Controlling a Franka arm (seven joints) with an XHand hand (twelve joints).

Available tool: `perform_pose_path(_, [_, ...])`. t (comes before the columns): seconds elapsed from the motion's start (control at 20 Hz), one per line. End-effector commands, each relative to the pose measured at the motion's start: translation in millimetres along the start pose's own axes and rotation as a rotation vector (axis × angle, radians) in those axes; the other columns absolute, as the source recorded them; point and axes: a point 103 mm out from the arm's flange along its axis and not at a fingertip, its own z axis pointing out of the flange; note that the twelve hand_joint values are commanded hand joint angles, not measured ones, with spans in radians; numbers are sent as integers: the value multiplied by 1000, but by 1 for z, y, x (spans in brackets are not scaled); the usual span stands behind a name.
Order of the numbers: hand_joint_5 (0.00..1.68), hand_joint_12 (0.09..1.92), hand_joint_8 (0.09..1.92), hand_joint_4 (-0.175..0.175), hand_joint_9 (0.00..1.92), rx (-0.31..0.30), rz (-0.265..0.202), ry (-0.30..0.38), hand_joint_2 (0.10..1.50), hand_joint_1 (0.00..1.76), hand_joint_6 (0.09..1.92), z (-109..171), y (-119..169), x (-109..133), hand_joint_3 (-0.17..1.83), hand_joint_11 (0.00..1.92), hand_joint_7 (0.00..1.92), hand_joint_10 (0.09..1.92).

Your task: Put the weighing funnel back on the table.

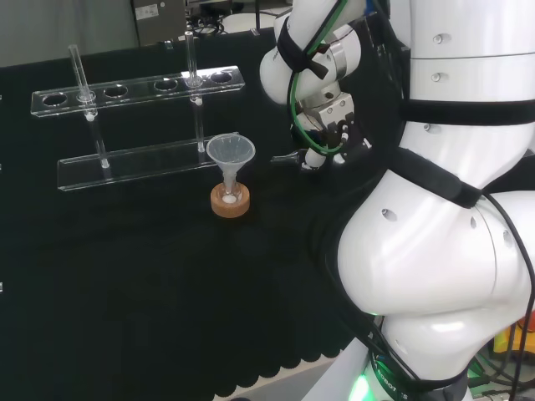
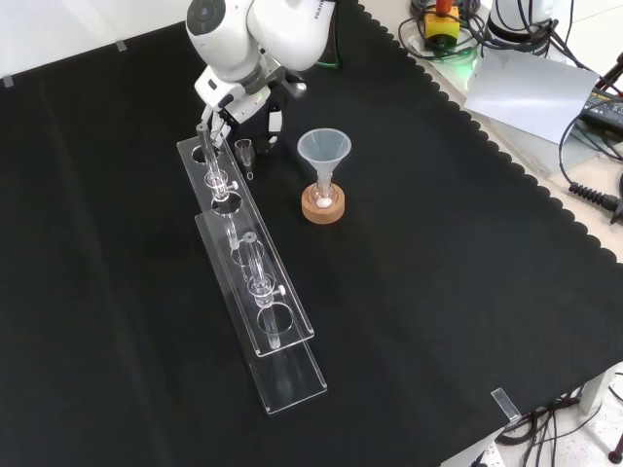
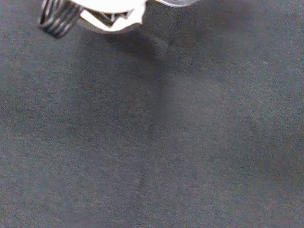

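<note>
Weighing funnel (image 2: 244, 154) beneath the hand (image 2: 243, 102), near the bench's (image 2: 438, 292) far edge in front view; grip cannot be told. Judged light, slick, fragile: hold by the scoop body.

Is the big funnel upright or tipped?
Upright: the funnel stands mouth up, stem in the small flask on its cork ring.
</note>
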Motion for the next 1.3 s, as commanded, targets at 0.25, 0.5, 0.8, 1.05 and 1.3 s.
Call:
perform_pose_path(0.25, [432,1266,737,-32,852,-37,33,-5,643,902,538,-35,-26,-5,655,531,546,531])
perform_pose_path(0.5, [408,1268,737,-35,844,-71,64,3,638,887,506,-60,-51,-10,655,526,540,537])
perform_pose_path(0.8, [416,1275,737,-36,833,-95,102,9,637,873,440,-84,-82,-11,654,520,541,552])
perform_pose_path(1.05, [425,1275,738,-37,831,-117,126,3,638,867,428,-101,-108,-8,653,519,549,555])
perform_pose_path(1.3, [439,1275,736,-37,830,-143,138,14,640,861,423,-109,-126,-10,652,521,555,556])
